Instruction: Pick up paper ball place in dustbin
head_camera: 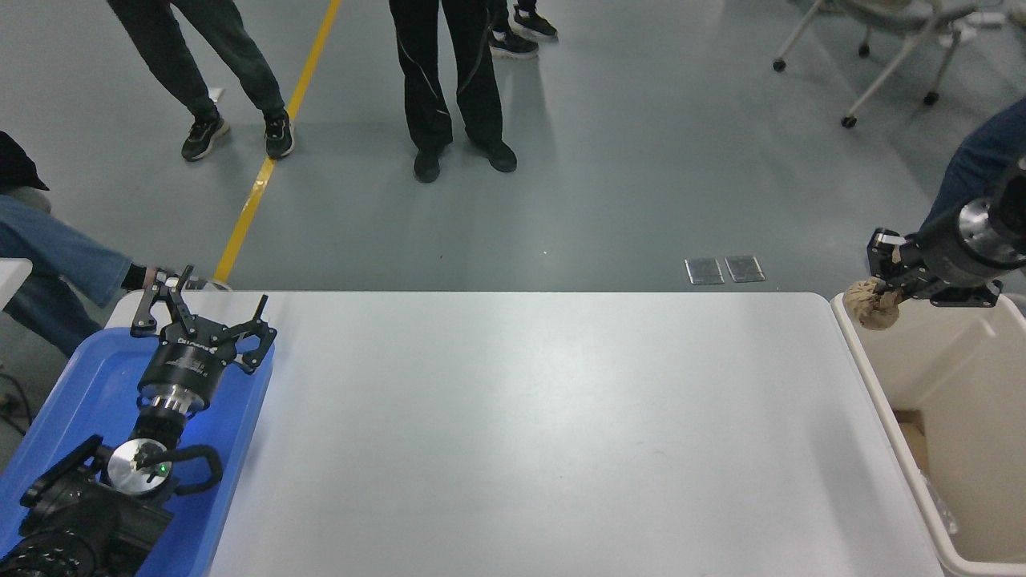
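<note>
My right gripper [880, 290] comes in from the right edge and is shut on the tan-brown crumpled paper ball [872, 308]. The ball hangs in the air over the far left corner of the cream-beige dustbin [898, 417], which stands just past the table's right end. My left gripper [200, 312] is parked open and empty over the blue tray at the lower left.
The blue plastic tray [80, 401] lies at the table's left end. The white table [529, 433] spans the middle. Several people stand on the grey floor beyond it, and a seated person's leg [56, 256] is at the far left. A wheeled chair [882, 48] stands at the top right.
</note>
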Available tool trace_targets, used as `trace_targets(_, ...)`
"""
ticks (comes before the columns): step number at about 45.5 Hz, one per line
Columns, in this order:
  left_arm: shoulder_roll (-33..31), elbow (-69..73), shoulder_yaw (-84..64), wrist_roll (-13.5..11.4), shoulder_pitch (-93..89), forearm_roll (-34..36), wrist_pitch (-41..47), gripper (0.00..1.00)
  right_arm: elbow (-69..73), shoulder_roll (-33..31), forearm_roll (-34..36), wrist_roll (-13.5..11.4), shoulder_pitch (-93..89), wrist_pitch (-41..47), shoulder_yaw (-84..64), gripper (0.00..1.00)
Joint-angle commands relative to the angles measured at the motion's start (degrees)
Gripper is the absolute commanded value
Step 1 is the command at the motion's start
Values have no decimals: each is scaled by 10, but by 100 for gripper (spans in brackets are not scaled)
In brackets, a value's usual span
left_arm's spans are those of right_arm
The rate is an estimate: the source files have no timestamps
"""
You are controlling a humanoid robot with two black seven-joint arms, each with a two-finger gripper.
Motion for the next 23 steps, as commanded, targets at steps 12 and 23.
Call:
trace_targets(12, -1, -1, 0, 0, -1, 0, 0, 99, -333, 177, 25, 3, -300, -217, 35, 0)
trace_targets(23, 0, 0, 0, 0, 0, 0, 0, 99, -358, 199, 29, 5, -366, -302, 107, 0)
